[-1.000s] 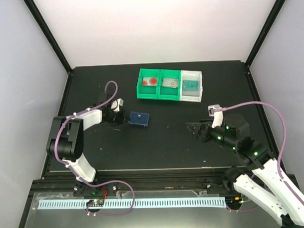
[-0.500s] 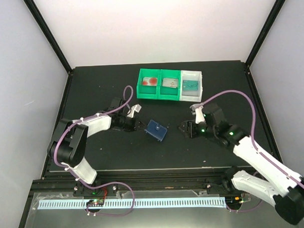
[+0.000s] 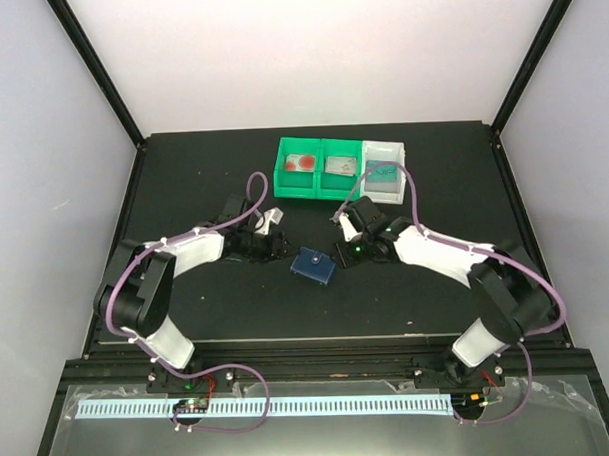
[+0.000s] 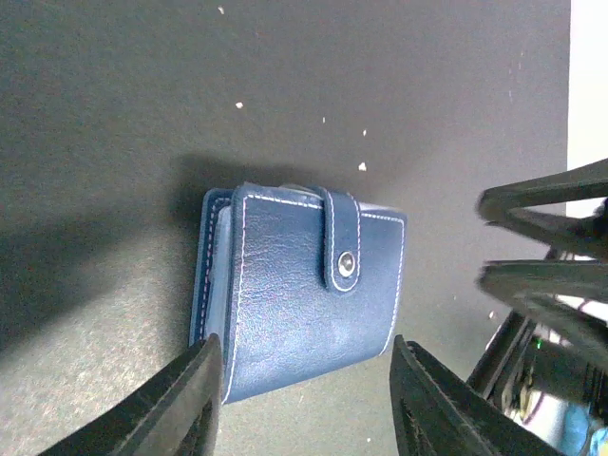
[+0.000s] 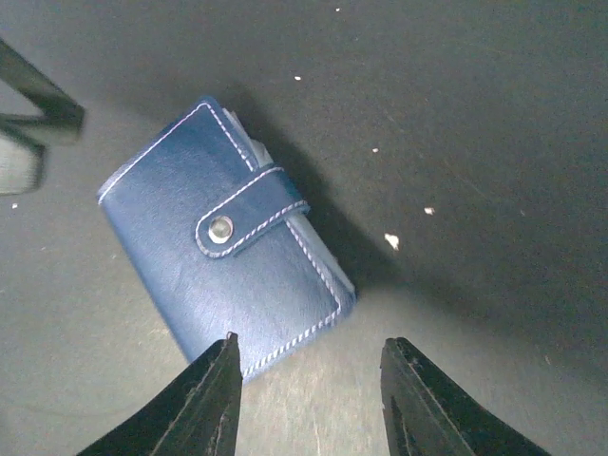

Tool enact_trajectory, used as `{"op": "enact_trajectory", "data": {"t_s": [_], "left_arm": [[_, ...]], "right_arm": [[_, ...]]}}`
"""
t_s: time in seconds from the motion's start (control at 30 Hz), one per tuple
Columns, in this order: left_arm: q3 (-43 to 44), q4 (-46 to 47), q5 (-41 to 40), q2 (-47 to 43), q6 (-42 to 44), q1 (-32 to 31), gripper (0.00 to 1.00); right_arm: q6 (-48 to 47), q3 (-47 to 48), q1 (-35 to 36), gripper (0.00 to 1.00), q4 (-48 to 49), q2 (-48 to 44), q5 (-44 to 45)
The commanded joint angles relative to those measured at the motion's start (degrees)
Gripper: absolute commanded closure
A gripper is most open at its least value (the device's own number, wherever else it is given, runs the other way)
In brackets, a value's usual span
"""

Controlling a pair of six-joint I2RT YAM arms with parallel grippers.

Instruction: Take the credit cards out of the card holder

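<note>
We see the card holder (image 5: 223, 252) lying shut on the dark table (image 5: 456, 114), its strap fastened by a snap (image 5: 220, 228). Our right gripper (image 5: 310, 350) is near one corner, jaws apart, gripping nothing.

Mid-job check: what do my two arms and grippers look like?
The left arm and right arm have white shells, black joints and a looping purple cable each. Small green light on the right wrist. The left gripper and right gripper have two plain black tapered fingers.
</note>
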Motion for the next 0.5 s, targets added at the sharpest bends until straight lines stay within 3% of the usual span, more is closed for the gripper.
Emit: {"op": "enact_trajectory", "data": {"t_s": [0.0, 0.1, 0.47], "left_arm": [[-0.87, -0.60, -7.42, -5.16, -1.60, -0.23, 0.47], [-3.56, 0.71, -8.75, -7.04, -3.21, -0.23, 0.38], [-7.18, 3.26, -7.71, -9.67, -4.95, -1.13, 0.42]], "right_arm": [[-3.90, 4.14, 0.41, 0.58, 4.51, 6.67, -1.02], [-4.88, 6.60, 0.40, 0.58, 4.22, 11.37, -2.25], [-8.48, 9.65, 0.31, 0.52, 1.07, 14.82, -1.85]]}}
